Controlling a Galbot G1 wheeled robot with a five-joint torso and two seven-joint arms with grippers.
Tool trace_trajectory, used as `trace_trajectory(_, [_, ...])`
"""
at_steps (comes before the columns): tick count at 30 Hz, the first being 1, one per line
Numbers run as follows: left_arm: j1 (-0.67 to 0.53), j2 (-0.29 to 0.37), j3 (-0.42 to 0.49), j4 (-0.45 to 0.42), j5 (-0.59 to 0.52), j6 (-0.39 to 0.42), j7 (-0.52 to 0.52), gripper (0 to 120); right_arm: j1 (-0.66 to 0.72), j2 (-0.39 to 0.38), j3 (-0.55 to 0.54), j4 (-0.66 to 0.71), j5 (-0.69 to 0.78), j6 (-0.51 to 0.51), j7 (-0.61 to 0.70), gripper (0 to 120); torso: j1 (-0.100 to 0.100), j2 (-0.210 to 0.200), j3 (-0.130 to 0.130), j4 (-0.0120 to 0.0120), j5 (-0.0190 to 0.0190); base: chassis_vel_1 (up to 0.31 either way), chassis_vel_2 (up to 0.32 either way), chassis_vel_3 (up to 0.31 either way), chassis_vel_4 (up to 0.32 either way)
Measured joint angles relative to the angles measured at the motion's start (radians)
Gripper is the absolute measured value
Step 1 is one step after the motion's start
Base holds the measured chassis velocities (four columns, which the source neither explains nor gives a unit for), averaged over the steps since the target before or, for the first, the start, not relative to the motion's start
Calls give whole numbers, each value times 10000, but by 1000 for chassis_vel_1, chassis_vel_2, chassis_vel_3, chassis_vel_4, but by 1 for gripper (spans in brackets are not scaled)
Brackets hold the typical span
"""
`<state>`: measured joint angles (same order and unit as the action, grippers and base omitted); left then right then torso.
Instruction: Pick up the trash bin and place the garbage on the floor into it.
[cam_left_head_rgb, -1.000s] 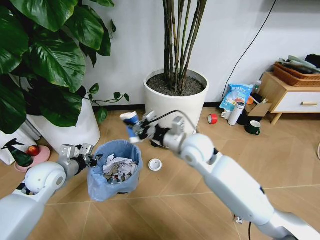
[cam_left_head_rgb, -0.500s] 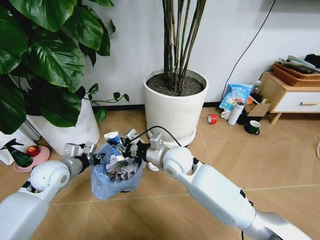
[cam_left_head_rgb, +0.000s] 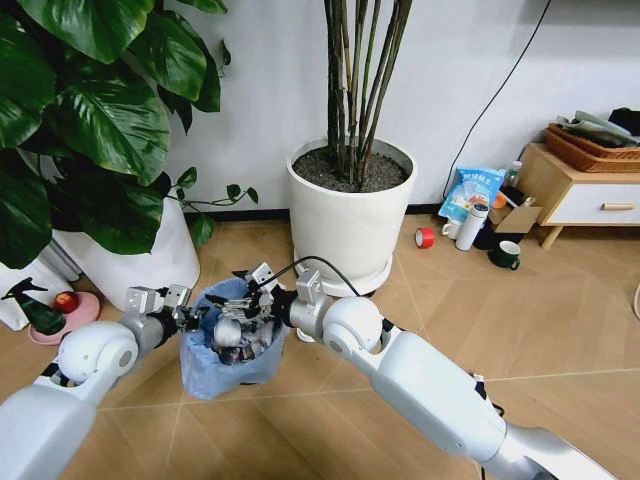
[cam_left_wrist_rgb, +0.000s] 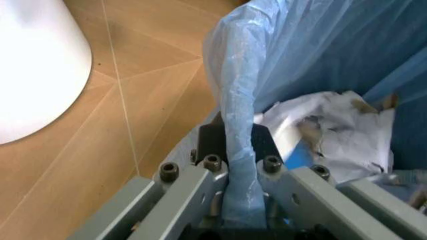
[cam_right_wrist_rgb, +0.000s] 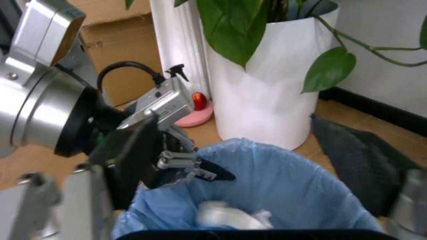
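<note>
The left claw is clamped on the near-left rim of the trash bin, which stands on the floor. The right claw hangs directly over the bin's mouth, fingers apart; paper wads lie inside. Just beyond the bin, a small white lid remains on the floor.

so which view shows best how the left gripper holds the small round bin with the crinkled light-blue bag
The left wrist view: the left gripper is shut on the light-blue-lined trash bin, its rim pinched between the fingers. The head view shows that gripper at the bin's rim, less clearly. The right wrist view shows it at the rim edge.
</note>
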<state>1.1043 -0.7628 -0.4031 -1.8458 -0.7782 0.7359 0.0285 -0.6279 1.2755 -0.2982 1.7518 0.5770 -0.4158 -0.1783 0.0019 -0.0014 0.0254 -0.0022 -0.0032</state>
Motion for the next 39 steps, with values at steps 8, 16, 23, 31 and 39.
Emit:
trace_trajectory(8, [71,-5,-114,-1,8,-4,8,0,-284,-108,809,254,14,-19,728,100,0,0,0,1,2,0,0,0,0])
trace_trajectory(16, [240,22,-277,-24,56,-19,109,0,-2366,-767,3460,696,-321,-363,1158,100,0,0,0,-3,5,0,0,0,0])
trace_trajectory(23, [390,-13,-515,42,105,-76,163,0,-4427,-1303,5908,709,-1297,14,489,100,-1,0,-1,2,4,0,0,0,0])
trace_trajectory(31, [370,48,-532,167,113,-142,346,0,-6462,-944,8358,-116,-2314,717,9,100,-1,0,-1,-5,6,0,0,0,0])
trace_trajectory(39, [470,227,-614,274,165,-240,556,0,-7937,-204,10223,-752,-2422,796,390,100,-1,1,-1,2,5,0,0,0,0])
